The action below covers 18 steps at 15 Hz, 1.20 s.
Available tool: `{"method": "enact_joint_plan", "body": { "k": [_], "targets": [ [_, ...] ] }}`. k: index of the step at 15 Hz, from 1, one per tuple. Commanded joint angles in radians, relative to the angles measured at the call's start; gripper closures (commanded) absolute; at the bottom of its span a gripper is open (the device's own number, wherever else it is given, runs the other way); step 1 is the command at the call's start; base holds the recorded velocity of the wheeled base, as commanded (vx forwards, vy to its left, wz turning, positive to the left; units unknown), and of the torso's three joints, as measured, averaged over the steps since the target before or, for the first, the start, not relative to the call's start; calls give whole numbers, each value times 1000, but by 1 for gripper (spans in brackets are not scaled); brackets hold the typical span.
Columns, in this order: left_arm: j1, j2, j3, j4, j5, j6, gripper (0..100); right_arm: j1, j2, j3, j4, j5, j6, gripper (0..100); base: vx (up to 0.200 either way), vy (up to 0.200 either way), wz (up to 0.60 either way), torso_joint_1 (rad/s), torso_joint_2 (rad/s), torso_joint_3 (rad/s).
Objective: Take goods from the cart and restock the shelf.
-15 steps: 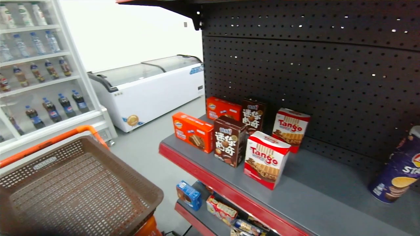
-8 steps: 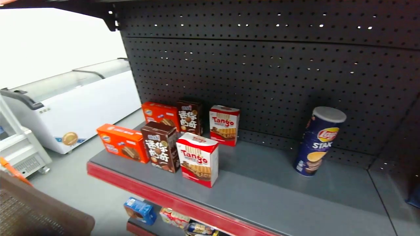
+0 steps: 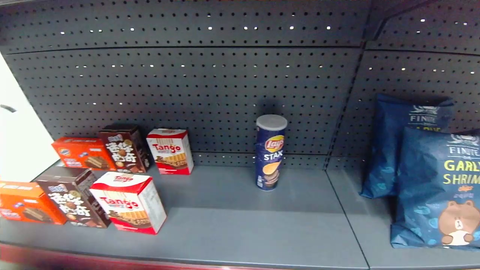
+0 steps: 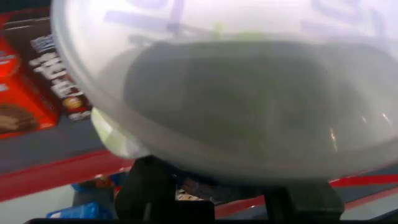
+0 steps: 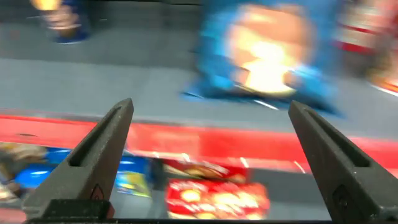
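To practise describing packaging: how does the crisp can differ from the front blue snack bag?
The crisp can is a slim cylinder; the front blue snack bag is a broad pouch. The can stands alone; the bag overlaps a second bag. Both are dark blue.

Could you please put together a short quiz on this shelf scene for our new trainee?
1. True or false: the chip can stands upright on the shelf.
2. How many red-and-white boxes are on it? A one, B two, C four.
3. Fill in: the right gripper is ____.
Key: 1 true; 2 B; 3 open.
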Motion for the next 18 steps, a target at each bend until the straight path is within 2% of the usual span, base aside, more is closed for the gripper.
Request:
{"method": "enact_joint_plan", "body": {
  "k": [1,7,9,10,11,12,13,15,17,18],
  "targets": [
    [0,4,-1,0,0,0,100,0,1,0,-1,0,0,0,0,0,0,0,0,0],
    [0,-6,-3,2,3,-2,100,0,-1,0,-1,0,0,0,0,0,0,0,0,0],
    [3,-14,-6,2,6,-3,100,25,70,-2,2,-6,14,0,0,0,0,0,0,0],
    [6,-20,-8,2,7,-6,100,9,102,-2,1,-15,61,0,0,0,0,0,0,0],
    [5,-20,-11,2,12,-19,100,14,72,-9,1,-3,21,0,0,0,0,0,0,0],
    [5,-20,-18,2,23,-26,100,25,92,-110,-11,46,-5,0,0,0,0,0,0,0],
    [5,-20,-26,2,26,-32,100,31,237,-268,5,77,18,0,0,0,0,0,0,0],
    [5,-22,-21,2,24,-34,100,94,233,-302,102,126,-9,0,0,0,0,0,0,0],
    [8,-22,-49,3,27,-34,100,150,257,-400,249,160,-60,0,0,0,0,0,0,0],
    [8,-11,-60,5,38,-35,100,206,273,-423,274,249,-60,0,0,0,0,0,0,0]
  ]
}}
